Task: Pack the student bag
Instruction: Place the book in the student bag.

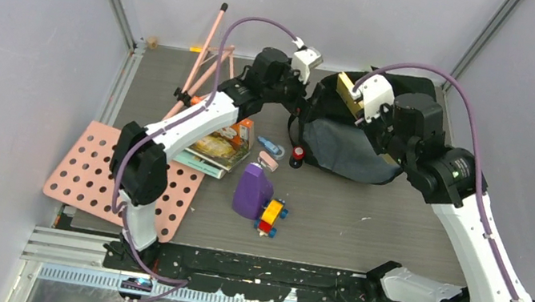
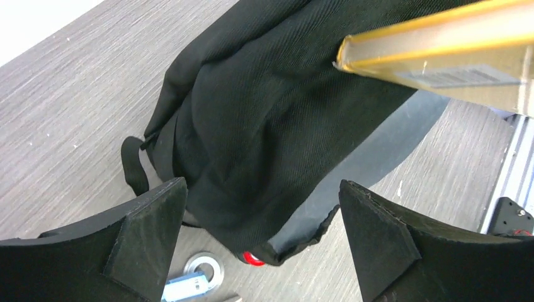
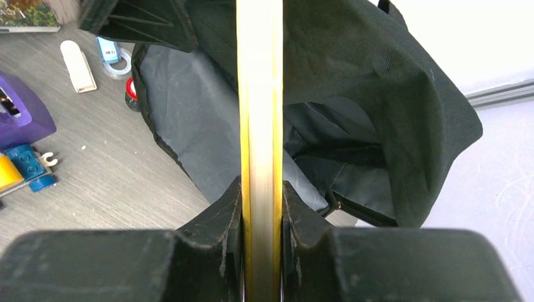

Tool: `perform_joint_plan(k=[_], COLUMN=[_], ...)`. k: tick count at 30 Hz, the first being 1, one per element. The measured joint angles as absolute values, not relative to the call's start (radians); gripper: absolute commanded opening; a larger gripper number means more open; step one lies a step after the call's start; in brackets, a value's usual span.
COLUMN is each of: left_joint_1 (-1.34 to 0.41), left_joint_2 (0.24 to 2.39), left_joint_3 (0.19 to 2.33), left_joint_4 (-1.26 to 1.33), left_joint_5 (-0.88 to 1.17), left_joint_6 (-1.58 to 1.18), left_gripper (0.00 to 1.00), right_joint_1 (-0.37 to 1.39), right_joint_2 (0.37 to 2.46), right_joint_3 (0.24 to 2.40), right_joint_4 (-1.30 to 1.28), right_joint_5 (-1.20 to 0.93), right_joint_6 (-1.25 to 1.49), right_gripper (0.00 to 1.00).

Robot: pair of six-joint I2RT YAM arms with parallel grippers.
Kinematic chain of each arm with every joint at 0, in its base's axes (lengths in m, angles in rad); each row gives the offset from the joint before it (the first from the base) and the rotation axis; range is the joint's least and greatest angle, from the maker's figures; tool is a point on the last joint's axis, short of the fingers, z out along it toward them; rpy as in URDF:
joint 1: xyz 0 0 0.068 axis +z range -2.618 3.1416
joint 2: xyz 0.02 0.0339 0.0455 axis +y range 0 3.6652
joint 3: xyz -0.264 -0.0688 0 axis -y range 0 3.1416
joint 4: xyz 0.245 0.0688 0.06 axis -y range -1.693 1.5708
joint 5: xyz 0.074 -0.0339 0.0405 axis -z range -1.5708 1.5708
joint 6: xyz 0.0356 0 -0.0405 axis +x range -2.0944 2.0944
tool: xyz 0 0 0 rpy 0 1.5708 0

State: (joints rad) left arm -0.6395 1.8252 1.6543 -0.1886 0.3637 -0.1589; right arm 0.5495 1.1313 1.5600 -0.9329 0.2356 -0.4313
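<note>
The black student bag (image 1: 356, 137) lies at the back of the table, its mouth open and its grey lining showing (image 3: 195, 119). My right gripper (image 3: 259, 201) is shut on a thin yellow book (image 3: 259, 94) and holds it edge-on above the open mouth; the book also shows in the top view (image 1: 352, 93) and the left wrist view (image 2: 441, 56). My left gripper (image 2: 264, 220) is open at the bag's left edge (image 1: 300, 106), its fingers (image 2: 151, 233) spread to either side of the black fabric (image 2: 264, 126) without closing on it.
Left of the bag lie a blue USB stick with a ring (image 1: 271, 147), a pale eraser (image 1: 268, 161), a purple bottle-like container (image 1: 251, 191), a toy brick car (image 1: 272, 217), stacked books (image 1: 220, 148), a pink pegboard (image 1: 93, 180) and pink rods (image 1: 202, 59).
</note>
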Motion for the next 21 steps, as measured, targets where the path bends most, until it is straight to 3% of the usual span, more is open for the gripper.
perform_joint_plan(k=[2,7,13,21], left_joint_1=[-0.656,-0.699,-0.712,-0.710], left_joint_2=[1.848,1.888,1.889,1.921], left_joint_3=[1.684,1.743,1.745,1.848], left_joint_4=[-0.193,-0.223,-0.229,-0.313], left_joint_5=[0.350,0.278,0.203,0.180], left_joint_6=[-0.133,-0.068,-0.080,-0.177], left_gripper=[0.82,0.40,0.04,0.00], right_joint_1=[0.550,0.550,0.550,0.550], right_joint_2=[1.118,1.071,0.998,1.027], right_joint_3=[1.560,1.560,1.526,1.521], right_joint_4=[-0.951,-1.016,-1.065,-1.146], right_joint_5=[0.235,0.233,0.213,0.212], right_joint_6=[-0.430,-0.420,-0.422,-0.430], right_gripper=[0.00,0.00,0.00,0.00])
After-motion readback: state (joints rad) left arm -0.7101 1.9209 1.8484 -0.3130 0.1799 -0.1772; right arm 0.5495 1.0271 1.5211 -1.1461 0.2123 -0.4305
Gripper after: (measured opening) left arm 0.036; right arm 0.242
